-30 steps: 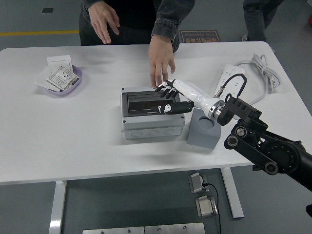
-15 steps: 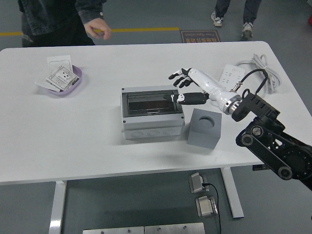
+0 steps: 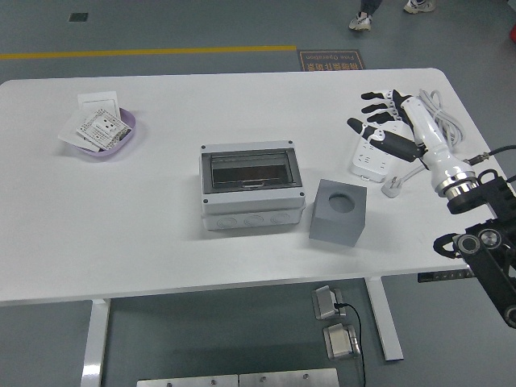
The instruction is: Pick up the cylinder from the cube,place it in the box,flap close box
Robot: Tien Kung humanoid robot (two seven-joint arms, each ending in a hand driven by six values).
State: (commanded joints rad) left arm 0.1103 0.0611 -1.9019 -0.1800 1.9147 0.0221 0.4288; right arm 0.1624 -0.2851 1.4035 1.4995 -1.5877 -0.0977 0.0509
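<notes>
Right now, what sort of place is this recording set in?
Probably a robotics lab or workshop: a white table on a grey floor with a yellow line, staged with a grey box, a cube and a power strip.

I get bright, even overhead light; the white tabletop (image 3: pixel 121 218) is nearly glare-free, shadows are soft and short, and focus is sharp throughout.
</notes>
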